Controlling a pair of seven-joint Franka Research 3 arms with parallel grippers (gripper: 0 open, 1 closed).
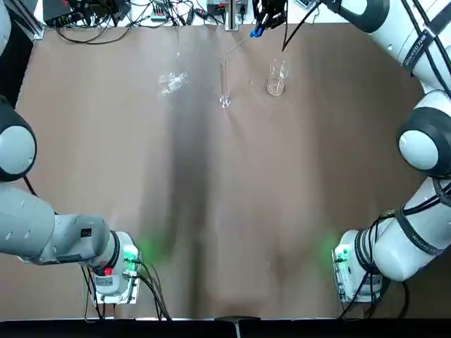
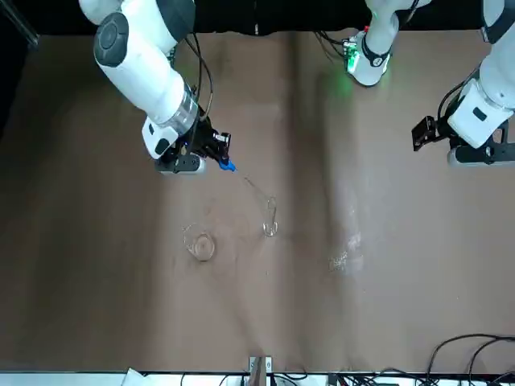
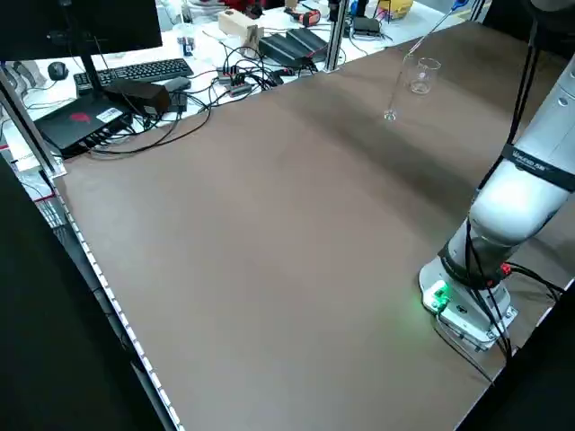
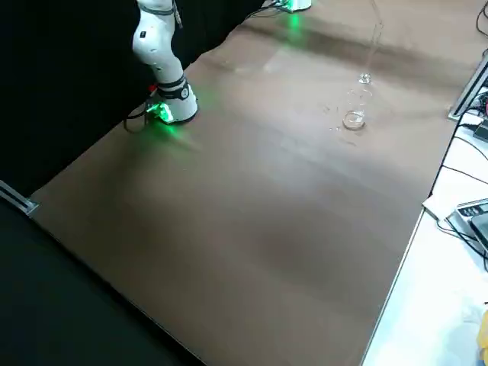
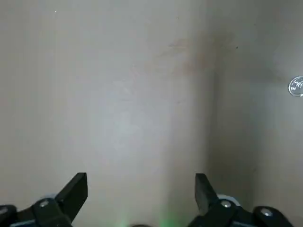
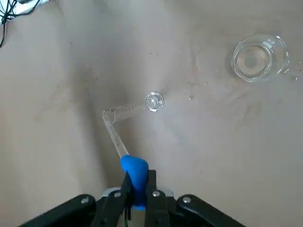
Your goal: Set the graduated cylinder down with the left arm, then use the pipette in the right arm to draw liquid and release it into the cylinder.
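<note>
The graduated cylinder (image 1: 224,88) stands upright on the brown table at the far middle, also seen in the front view (image 2: 271,215) and the right wrist view (image 6: 152,102). My right gripper (image 1: 266,20) hovers at the far edge, shut on the blue bulb of the pipette (image 6: 134,169). Its clear tube slants down, and the tip sits at the cylinder's mouth. The liquid is too clear to make out. My left gripper (image 2: 424,133) is parked back near its base, and its fingers (image 5: 75,189) stand open over bare table with nothing between them.
A short glass beaker (image 1: 276,79) stands just right of the cylinder. A small irregular patch of glare lies to the cylinder's left. Cables and electronics (image 3: 225,63) crowd the desk beyond the far edge. The arm bases (image 1: 113,274) glow green at the near corners.
</note>
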